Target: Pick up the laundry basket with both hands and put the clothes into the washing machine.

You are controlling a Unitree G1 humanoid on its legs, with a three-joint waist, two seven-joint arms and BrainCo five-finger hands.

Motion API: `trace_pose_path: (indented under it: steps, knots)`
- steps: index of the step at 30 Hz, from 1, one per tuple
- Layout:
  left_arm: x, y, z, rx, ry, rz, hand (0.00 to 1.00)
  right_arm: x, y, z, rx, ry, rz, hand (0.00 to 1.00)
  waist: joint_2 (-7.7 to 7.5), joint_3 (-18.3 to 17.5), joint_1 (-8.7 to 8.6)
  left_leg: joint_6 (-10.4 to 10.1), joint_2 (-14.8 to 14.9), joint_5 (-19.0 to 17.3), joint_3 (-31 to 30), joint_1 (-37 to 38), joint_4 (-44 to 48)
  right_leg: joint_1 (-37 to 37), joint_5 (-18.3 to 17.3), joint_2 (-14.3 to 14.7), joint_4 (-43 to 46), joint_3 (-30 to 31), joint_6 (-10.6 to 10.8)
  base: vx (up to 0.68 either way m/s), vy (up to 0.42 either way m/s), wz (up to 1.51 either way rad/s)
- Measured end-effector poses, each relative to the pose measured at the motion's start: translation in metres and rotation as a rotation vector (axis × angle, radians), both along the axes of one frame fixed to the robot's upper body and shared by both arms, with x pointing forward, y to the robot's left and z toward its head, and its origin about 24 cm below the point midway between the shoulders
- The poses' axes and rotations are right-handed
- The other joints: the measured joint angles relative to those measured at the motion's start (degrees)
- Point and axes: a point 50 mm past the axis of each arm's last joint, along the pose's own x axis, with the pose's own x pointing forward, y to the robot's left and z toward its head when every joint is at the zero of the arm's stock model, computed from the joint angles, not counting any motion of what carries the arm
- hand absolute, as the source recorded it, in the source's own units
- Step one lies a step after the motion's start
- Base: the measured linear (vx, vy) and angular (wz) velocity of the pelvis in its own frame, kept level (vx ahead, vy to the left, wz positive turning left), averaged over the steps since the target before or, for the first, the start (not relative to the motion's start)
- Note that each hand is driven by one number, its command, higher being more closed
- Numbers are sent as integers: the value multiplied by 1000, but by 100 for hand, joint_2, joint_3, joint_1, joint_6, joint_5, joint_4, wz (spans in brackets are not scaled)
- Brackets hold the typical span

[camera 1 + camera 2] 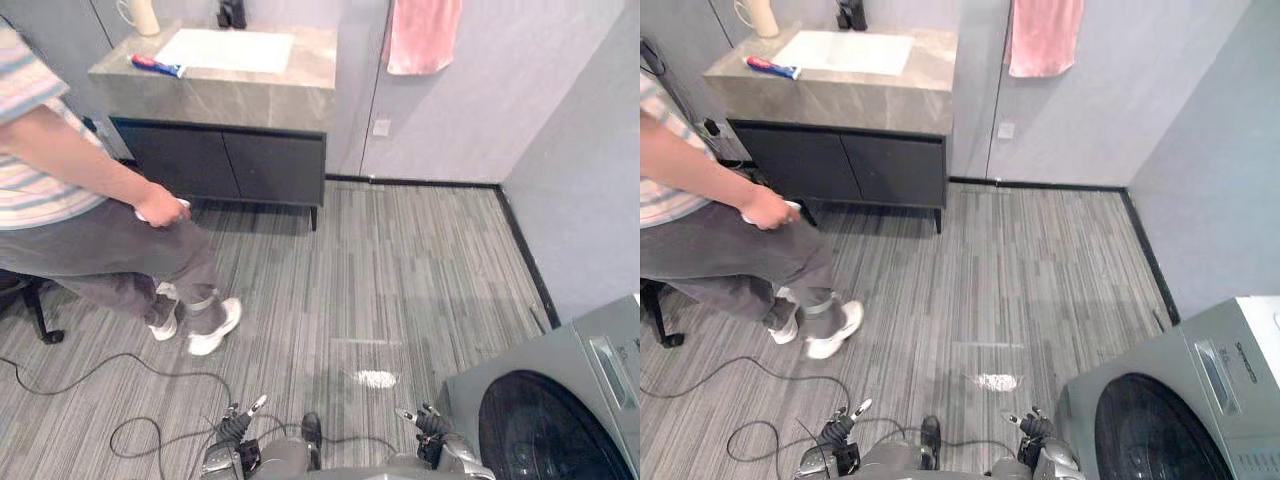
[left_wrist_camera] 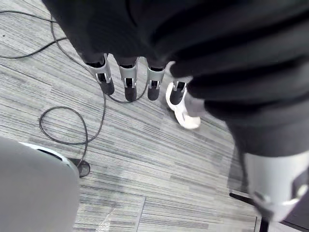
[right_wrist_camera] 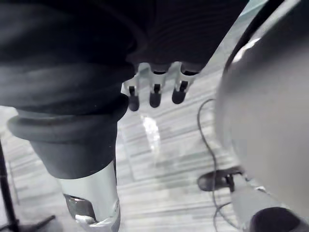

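My left hand [image 1: 238, 428] hangs low at the near edge, well above the floor [image 1: 400, 260]. In its wrist view the fingers [image 2: 128, 82] are straight and loose, holding nothing. My right hand [image 1: 432, 430] sits level with it to the right, its fingers [image 3: 154, 94] likewise relaxed and empty. The washer [image 1: 580, 345] stands at the near right, just beside my right hand. Its round dark door [image 1: 545, 435] looks closed as far as I can tell, though the frame edge cuts it off. On the left a person [image 1: 80, 210] sits on a chair, one arm reaching down with a small white thing [image 1: 182, 204] in the fist. At the far left, a grey worktop [image 1: 300, 85] over dark cupboards carries a white sink [image 1: 225, 50], a red and blue item [image 1: 155, 65] and a cream jug [image 1: 140, 14]. A pink towel [image 1: 422, 35] hangs on the far wall to its right.
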Motion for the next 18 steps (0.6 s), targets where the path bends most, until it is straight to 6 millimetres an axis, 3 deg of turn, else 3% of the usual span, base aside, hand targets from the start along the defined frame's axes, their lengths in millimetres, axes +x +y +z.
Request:
trace_pose_path:
  steps: [2,5,6,8,10,11,12,14,15,18]
  knots:
    - [-3,3,-1,6,19,-1,0,-5,-6,-1,-7,4,-39,0,-39,13,-88,-13,-37,-73,-263,239,52,-334,-32,-66,605,258,30,198,48,72]
    - [-4,3,-1,7,21,2,0,-5,-9,0,-5,0,-76,0,-24,16,-72,-117,17,-146,-402,357,84,-588,-45,-385,75,249,36,170,28,28]
    - [-4,2,-2,6,22,3,0,-5,-10,0,-4,0,-87,0,-17,11,-66,-138,38,-162,-434,363,79,-617,-41,-456,-253,281,25,106,-23,7]
    - [-4,0,-2,1,24,2,0,-7,-13,-1,-1,5,-118,0,40,-17,-38,-249,197,-235,-545,332,56,-589,36,-407,-1975,636,16,133,-100,4]
    - [-6,1,-3,2,31,1,0,-9,-14,-2,0,16,-132,0,24,-23,-78,-346,233,-298,-701,324,64,-444,334,-377,-2773,749,15,110,-206,37]
    - [-8,2,-4,3,42,2,0,-14,-15,-4,2,36,-142,0,0,-38,-104,-421,233,-336,-832,385,68,-272,443,-434,-3016,646,181,115,-270,67]
    - [-9,3,-4,7,42,2,0,-21,-15,-6,5,64,-144,0,-40,-70,-96,-489,233,-369,-903,433,72,-115,534,-446,-3252,507,217,108,-258,57]
    - [-11,9,-3,21,47,3,0,-30,-10,-10,23,106,-137,0,-177,-164,-79,-613,214,-430,-1022,394,108,134,938,-398,-3706,322,42,99,-349,36]
    - [-12,11,-3,26,53,2,0,-33,-13,-10,17,124,-131,0,-87,-235,-90,-756,343,-498,-1131,307,206,216,1039,-259,-3904,183,105,127,-459,29]
    - [-20,-1,-8,-9,78,8,0,-29,-24,-8,-14,113,-122,0,260,-445,-98,-965,840,-405,-1252,192,19,245,1183,258,-4372,-43,-104,153,-333,6]
